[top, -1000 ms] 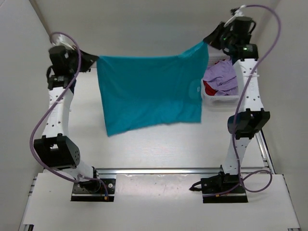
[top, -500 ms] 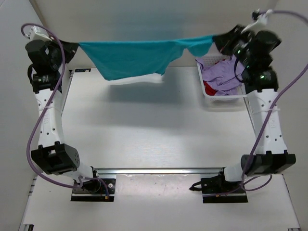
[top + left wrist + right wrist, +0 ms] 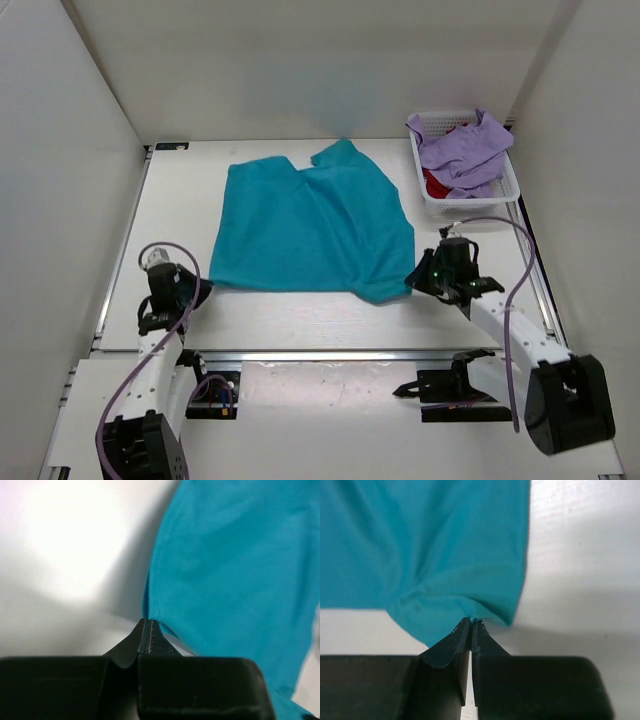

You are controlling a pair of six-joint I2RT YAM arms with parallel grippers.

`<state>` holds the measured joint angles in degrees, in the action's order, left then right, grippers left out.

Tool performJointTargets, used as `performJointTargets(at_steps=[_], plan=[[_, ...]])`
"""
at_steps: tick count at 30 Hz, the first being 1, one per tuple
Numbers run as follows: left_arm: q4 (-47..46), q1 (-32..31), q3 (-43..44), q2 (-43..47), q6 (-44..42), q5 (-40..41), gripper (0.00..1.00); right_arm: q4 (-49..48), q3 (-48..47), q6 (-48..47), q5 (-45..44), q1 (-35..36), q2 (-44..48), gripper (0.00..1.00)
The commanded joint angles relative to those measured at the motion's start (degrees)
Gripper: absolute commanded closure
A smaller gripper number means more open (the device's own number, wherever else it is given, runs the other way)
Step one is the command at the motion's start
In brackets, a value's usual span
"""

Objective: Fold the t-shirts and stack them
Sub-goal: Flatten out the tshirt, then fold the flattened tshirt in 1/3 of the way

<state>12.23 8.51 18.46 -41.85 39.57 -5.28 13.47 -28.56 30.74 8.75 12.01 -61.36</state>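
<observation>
The teal t-shirt [image 3: 310, 225] lies spread on the white table, its neck end toward the back wall. My left gripper [image 3: 203, 288] is low at the shirt's near left corner, shut on its hem [image 3: 150, 611]. My right gripper [image 3: 412, 280] is low at the near right corner, shut on a bunched bit of the teal cloth [image 3: 445, 605]. The lavender t-shirt [image 3: 465, 150] lies crumpled in the basket, and the deep red t-shirt [image 3: 435, 186] shows partly under it.
The white mesh basket [image 3: 466, 206] stands at the back right of the table, just beyond my right arm. White walls close in the left, back and right sides. A metal rail [image 3: 330, 354] runs along the near edge of the table.
Both arms came down from high at the back toward the near edge, carrying the teal t-shirt. It hung stretched in the air before; now it lies flat on the table.
</observation>
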Motion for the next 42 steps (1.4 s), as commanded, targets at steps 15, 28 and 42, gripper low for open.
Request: performJointTargets(at_steps=[15, 28, 42], plan=[[5.4, 4.7, 3.9, 4.0, -0.6, -10.4, 1.00, 9.6, 0.1, 4.1, 3.5, -4.5, 18.0, 1.00], [-8.7, 0.4, 10.1, -20.1, 4.3, -5.1, 1.00, 1.7, -28.0, -2.8, 0.7, -3.0, -20.4, 0.99], [-14.2, 1.2, 22.1, -39.4, 5.0, -3.4, 1.00, 2.5, -49.9, -6.1, 1.9, -4.5, -44.5, 1.00]])
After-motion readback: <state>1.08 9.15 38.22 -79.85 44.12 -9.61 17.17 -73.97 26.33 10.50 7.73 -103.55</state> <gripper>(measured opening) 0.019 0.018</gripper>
